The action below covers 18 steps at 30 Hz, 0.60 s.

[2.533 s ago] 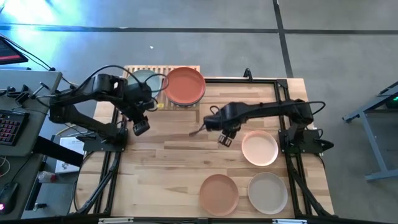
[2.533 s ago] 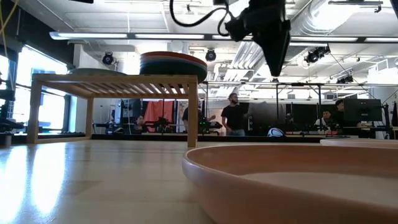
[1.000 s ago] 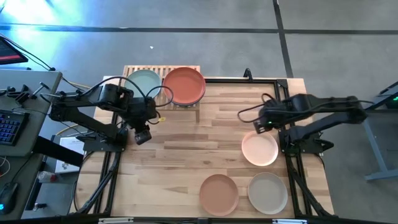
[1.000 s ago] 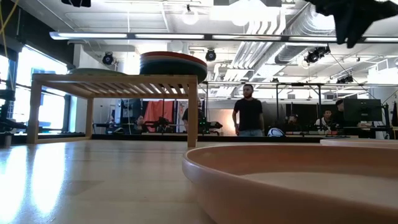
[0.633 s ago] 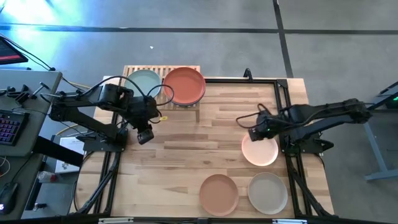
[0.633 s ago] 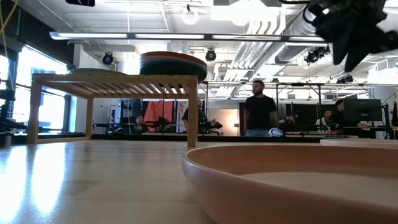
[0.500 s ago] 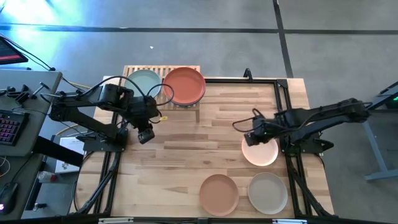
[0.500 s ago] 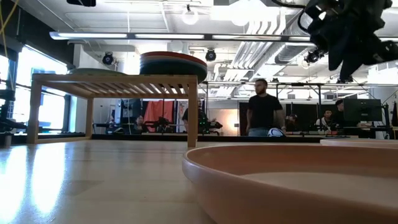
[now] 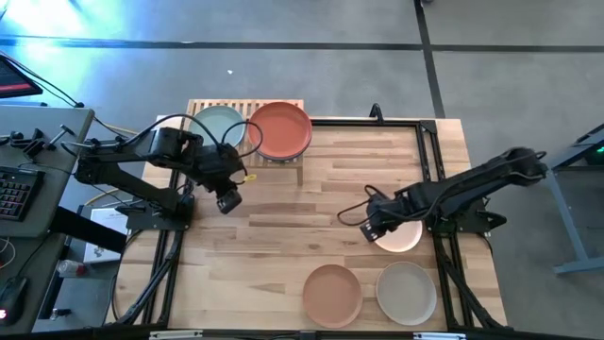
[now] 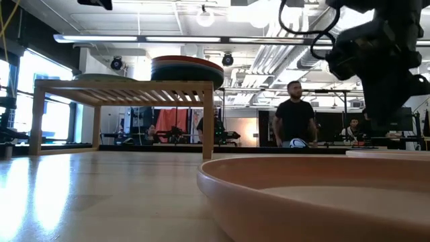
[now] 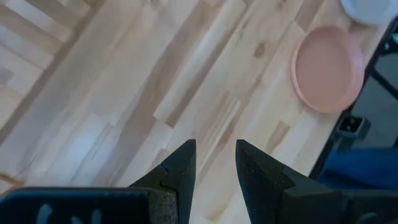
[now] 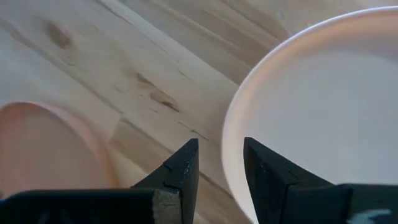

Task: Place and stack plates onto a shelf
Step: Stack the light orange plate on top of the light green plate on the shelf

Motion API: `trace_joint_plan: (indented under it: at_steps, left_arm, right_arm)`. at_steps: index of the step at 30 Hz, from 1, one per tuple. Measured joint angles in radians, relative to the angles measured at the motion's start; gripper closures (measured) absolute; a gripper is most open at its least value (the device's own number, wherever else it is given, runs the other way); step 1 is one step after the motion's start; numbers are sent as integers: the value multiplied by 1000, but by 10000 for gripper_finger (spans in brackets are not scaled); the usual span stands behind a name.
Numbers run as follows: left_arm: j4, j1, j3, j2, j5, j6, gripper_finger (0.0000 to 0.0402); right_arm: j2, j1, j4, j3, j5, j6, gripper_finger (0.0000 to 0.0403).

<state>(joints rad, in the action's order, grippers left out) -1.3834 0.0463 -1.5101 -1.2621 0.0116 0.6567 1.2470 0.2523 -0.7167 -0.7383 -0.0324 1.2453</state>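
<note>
The right claw point(image 9: 374, 229) hovers low at the nine o'clock edge of the peach plate point(image 9: 404, 234), fingers apart with a narrow gap and empty; in its wrist view the rim sits just off one finger. If it closes now it could miss the rim or shove the plate across the tabletop point(image 9: 283, 236) toward the tan-orange plate point(image 9: 332, 294) at six o'clock. The left claw point(image 9: 227, 200), open and empty, waits near the shelf point(image 9: 283, 159), which carries stacked plates.
</note>
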Motion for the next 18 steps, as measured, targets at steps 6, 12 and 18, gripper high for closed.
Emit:
trace_joint_plan:
  at_steps: [6, 12, 18]
  left_arm:
    - [8, 0, 0, 0, -44, 14, 298]
    - [14, 0, 0, 0, -50, 23, 298]
    - [19, 0, 0, 0, -50, 23, 298]
  right_arm:
    - [93, 17, -1, 0, 2, -15, 297]
    - [157, 23, 25, 0, 4, -16, 297]
    - [212, 24, 84, 0, 5, -34, 297]
